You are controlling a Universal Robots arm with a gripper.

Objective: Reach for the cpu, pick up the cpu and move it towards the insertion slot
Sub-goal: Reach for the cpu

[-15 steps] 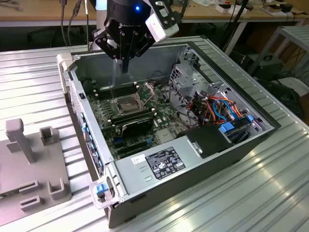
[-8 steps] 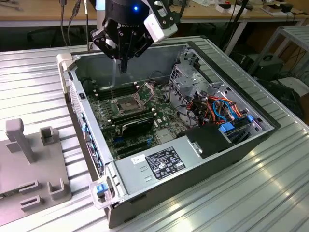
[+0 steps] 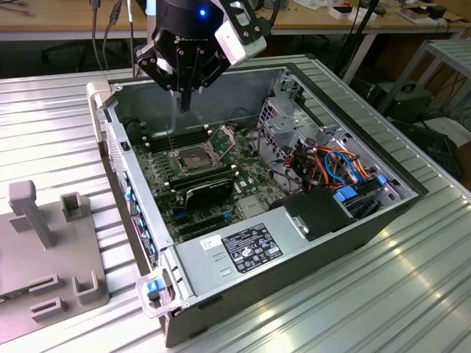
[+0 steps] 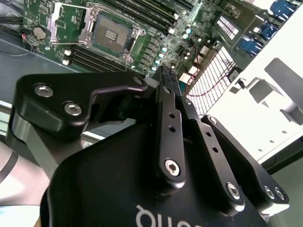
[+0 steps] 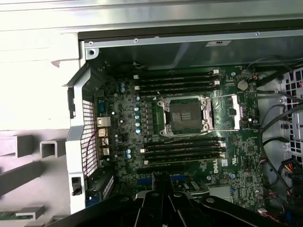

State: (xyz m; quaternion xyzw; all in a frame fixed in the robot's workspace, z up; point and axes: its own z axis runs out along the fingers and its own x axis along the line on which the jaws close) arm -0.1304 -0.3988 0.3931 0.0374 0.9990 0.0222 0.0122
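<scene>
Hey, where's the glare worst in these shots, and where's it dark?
First wrist view: table beside the case washed out white, motherboard dim. Second wrist view: table blown out too. Exterior view: bright streaks on the ribbed table.

Exterior view: raised, oblique, set well back, looking down into the open computer case. Both wrist views: close above the motherboard, sharing the insertion slot; the second seemingly angled along the gripper.
</scene>
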